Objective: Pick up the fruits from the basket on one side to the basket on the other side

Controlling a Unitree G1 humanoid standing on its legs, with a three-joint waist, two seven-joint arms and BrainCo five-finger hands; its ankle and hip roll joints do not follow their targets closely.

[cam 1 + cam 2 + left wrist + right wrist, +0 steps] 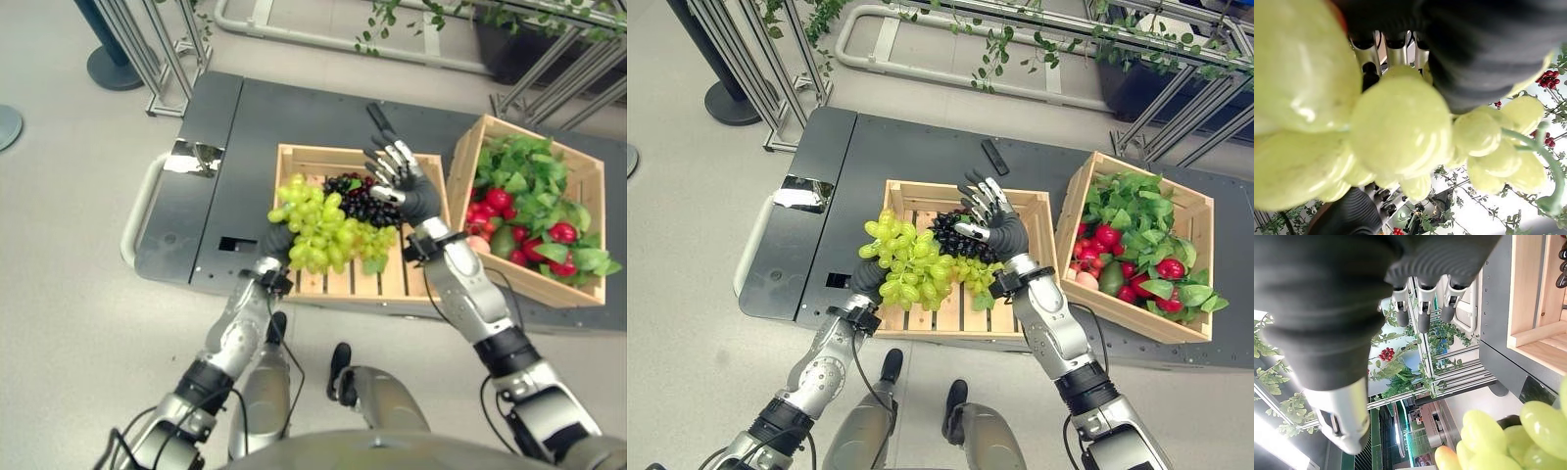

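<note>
Green grapes (323, 230) hang gripped in the left hand (277, 241) over the crate (294, 157); right hand (400, 174) open.

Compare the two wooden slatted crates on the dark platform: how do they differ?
The left wooden slatted crate sits flat and shows bare slats, with dark grapes inside. The right wooden slatted crate sits turned at an angle and is packed with green leaves and red fruits. Both are pale wood.
</note>
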